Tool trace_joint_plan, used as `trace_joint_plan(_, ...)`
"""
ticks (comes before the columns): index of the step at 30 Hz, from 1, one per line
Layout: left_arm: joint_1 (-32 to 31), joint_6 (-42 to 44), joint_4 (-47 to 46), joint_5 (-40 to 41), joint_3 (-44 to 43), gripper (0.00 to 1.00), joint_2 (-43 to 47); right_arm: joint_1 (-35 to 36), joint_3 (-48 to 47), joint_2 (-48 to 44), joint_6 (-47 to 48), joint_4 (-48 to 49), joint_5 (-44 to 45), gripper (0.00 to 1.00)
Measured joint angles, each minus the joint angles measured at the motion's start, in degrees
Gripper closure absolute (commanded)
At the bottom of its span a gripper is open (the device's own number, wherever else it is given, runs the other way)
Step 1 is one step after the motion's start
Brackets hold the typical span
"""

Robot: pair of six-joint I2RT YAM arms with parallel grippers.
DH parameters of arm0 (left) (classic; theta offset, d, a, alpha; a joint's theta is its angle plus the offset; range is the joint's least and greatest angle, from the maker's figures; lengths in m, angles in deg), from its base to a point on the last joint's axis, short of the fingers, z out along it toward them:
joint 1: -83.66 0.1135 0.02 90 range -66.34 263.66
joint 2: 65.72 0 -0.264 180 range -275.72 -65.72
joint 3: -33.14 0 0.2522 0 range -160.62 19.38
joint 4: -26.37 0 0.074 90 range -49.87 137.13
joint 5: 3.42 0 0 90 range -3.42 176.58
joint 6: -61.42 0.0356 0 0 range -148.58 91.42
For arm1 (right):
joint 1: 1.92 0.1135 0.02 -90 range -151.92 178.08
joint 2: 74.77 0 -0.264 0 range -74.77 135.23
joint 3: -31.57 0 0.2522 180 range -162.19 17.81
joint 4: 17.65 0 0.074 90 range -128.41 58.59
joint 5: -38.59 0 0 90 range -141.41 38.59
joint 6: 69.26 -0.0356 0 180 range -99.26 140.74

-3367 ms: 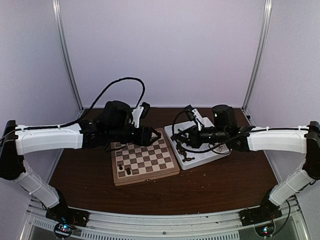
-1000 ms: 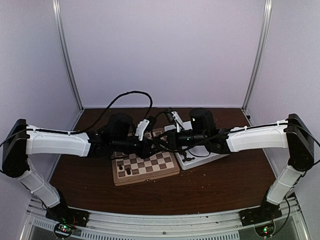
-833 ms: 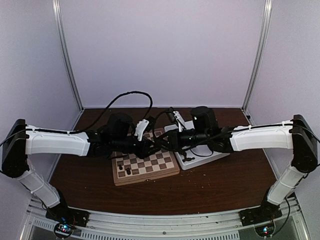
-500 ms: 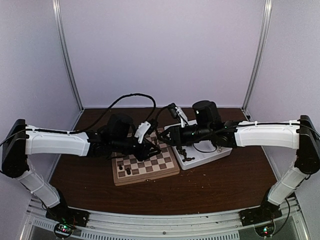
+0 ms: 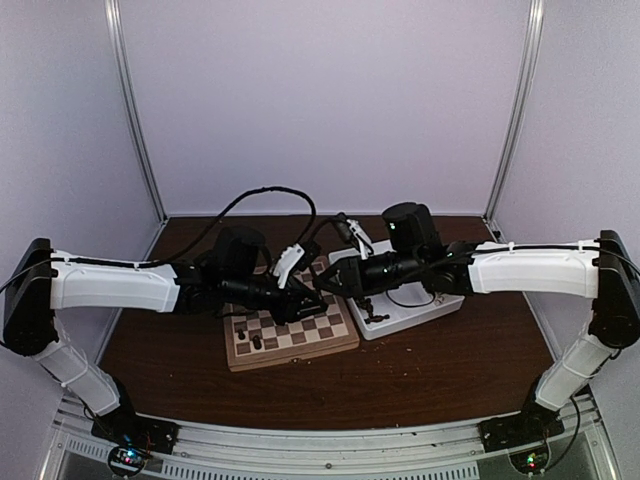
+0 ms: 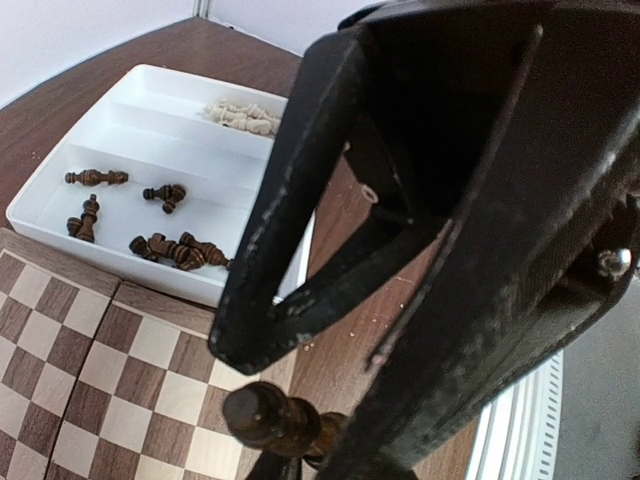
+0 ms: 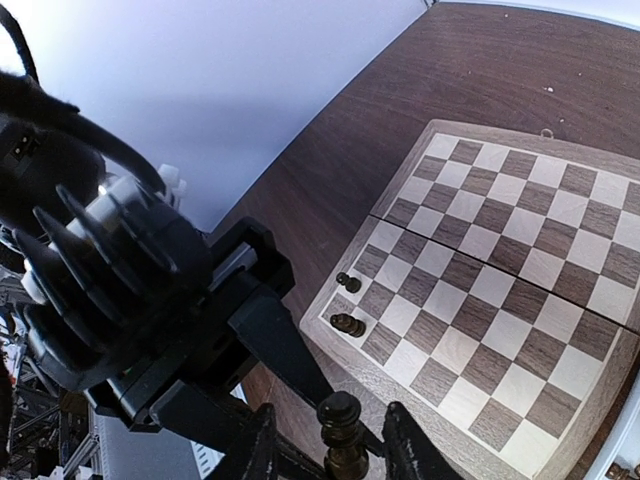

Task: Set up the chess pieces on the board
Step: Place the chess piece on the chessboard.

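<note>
Piece in L fingers; R fingers open around it.

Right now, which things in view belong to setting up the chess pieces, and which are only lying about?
Belong to the job:
board
dark piece held by left gripper
two dark pieces on the board
loose dark pieces in the tray
pale pieces, in another compartment of the tray

Lying about:
none of the pieces
</note>
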Motion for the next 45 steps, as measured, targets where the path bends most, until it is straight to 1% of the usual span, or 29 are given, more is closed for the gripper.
trace_joint_plan(3, 0.0, 0.0, 0.0, -0.4, 0.0, 0.99, 0.0, 0.0, 0.0, 0.3, -0.1, 0.0, -1.0, 0.66)
trace_joint_plan(8, 0.0, 0.0, 0.0, -0.9, 0.0, 0.99, 0.0, 0.0, -0.2, 0.8, 0.0, -0.1, -1.8, 0.76)
trace_joint_plan(12, 0.0, 0.0, 0.0, -1.1, 0.0, 0.99, 0.0, 0.0, -0.7, 1.2, -0.1, -0.4, -2.0, 0.86)
trace_joint_plan(16, 0.0, 0.2, 0.0, -1.2, 0.0, 0.97, 0.0, 0.0, -0.9, 1.3, 0.1, -0.7, -2.0, 0.90)
trace_joint_plan(19, 0.0, 0.3, 0.2, -1.0, 0.0, 0.93, 0.0, 0.0, -0.9, 1.3, 0.2, -0.8, -1.7, 0.95)
trace_joint_plan(22, 0.0, 0.4, 0.3, -0.7, 0.0, 0.85, 0.0, 0.0, -0.9, 1.3, 0.9, -0.9, -1.4, 0.99)
trace_joint_plan(24, 0.0, 0.4, 0.3, -0.5, 0.0, 0.82, 0.0, 0.0, -0.9, 1.3, 1.2, -0.9, -1.0, 1.00)
trace_joint_plan(28, -0.1, 0.4, 0.4, 1.2, 0.3, 0.82, 0.4, 0.0, -0.9, 1.3, 1.6, -0.8, -0.4, 1.00)
trace_joint_plan(29, -0.1, 0.4, 0.4, 1.6, 0.5, 0.80, 0.6, 0.0, -0.9, 1.3, 1.8, -0.7, -0.2, 1.00)
trace_joint_plan(31, -0.3, 0.4, 0.2, 2.4, 1.2, 0.73, 1.3, 0.1, -0.9, 1.3, 2.0, -0.6, 0.1, 1.00)
trace_joint_plan(35, -0.1, -0.1, 0.1, 4.2, 1.9, 0.65, 1.9, 0.1, -0.5, 0.8, 3.0, -0.7, 1.9, 1.00)
trace_joint_plan(39, 0.0, -0.6, 0.0, 4.7, 2.2, 0.62, 1.9, 0.1, 1.0, 0.0, 3.5, -0.7, 4.2, 1.00)
trace_joint_plan(41, 0.0, -0.7, 0.0, 4.7, 2.3, 0.57, 1.9, 0.1, 1.5, -0.1, 3.7, -0.7, 5.1, 1.00)
trace_joint_plan(45, 0.0, -1.1, -0.2, 4.8, 2.3, 0.52, 1.9, 0.1, 2.3, -0.6, 4.3, -0.6, 7.2, 1.00)
